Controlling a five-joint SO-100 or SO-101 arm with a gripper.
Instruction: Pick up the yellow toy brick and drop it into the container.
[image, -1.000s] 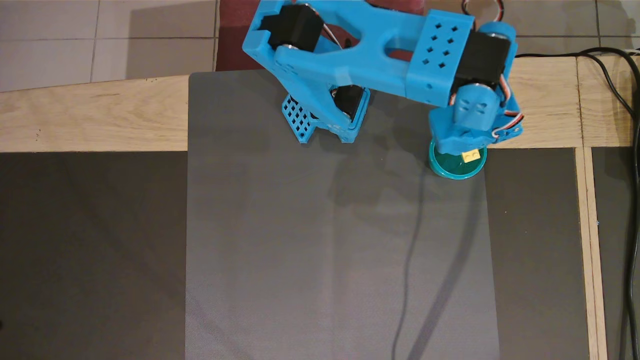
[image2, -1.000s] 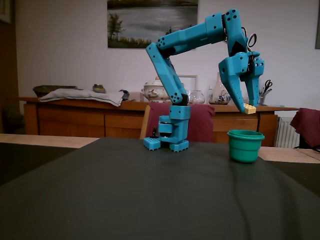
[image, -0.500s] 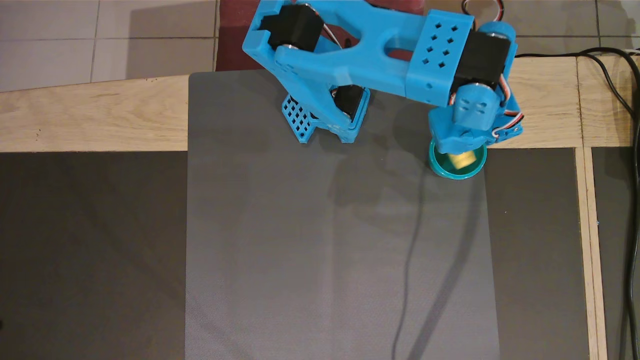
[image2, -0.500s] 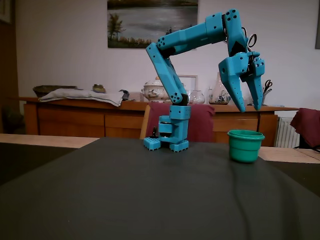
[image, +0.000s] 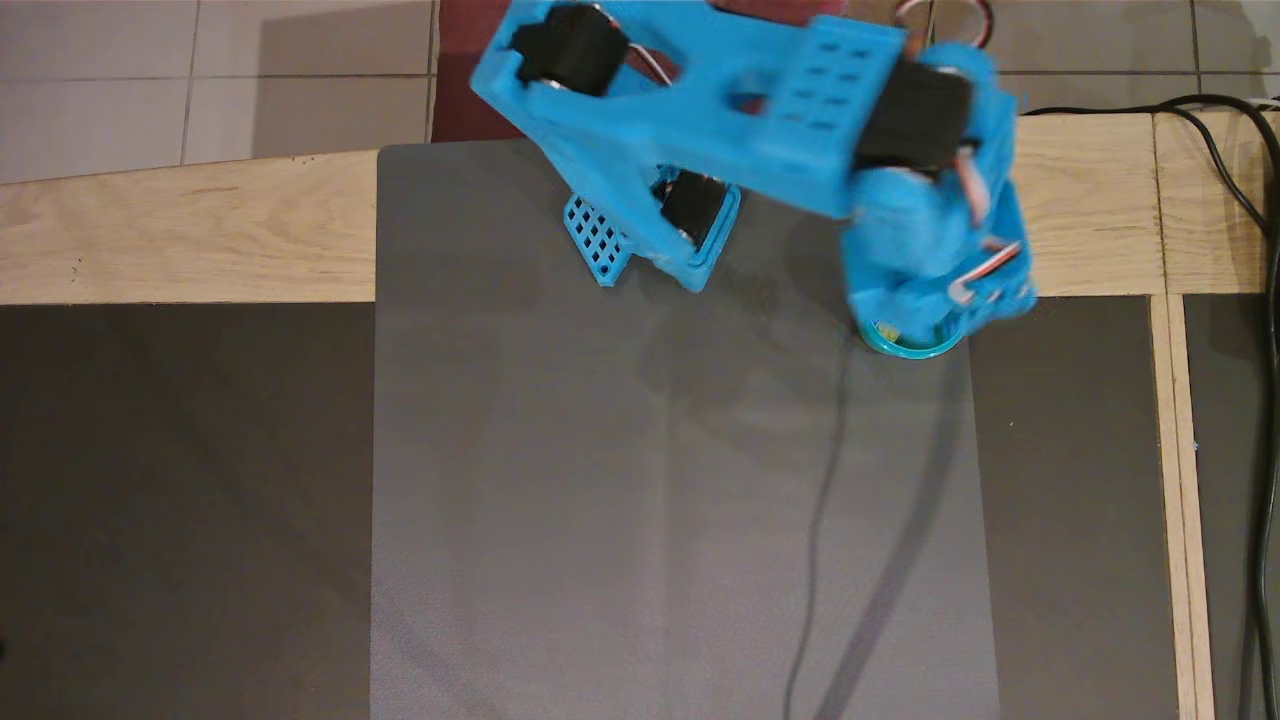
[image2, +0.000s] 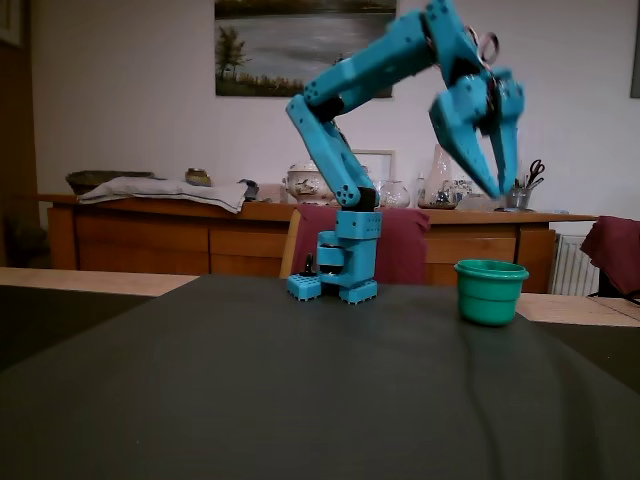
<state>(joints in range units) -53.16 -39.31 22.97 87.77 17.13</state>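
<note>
The teal-green cup (image2: 491, 291) stands upright on the grey mat near the table's far right edge in the fixed view. In the overhead view a sliver of yellow brick (image: 885, 329) shows inside its rim.

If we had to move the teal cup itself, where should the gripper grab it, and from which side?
Grip the container by its rim, coming straight down with one finger inside the wall and one outside. It stands upright with its mouth open upward, and the flared lip is the widest part. The gripper already hangs above it, so a top approach seems shortest.
</note>
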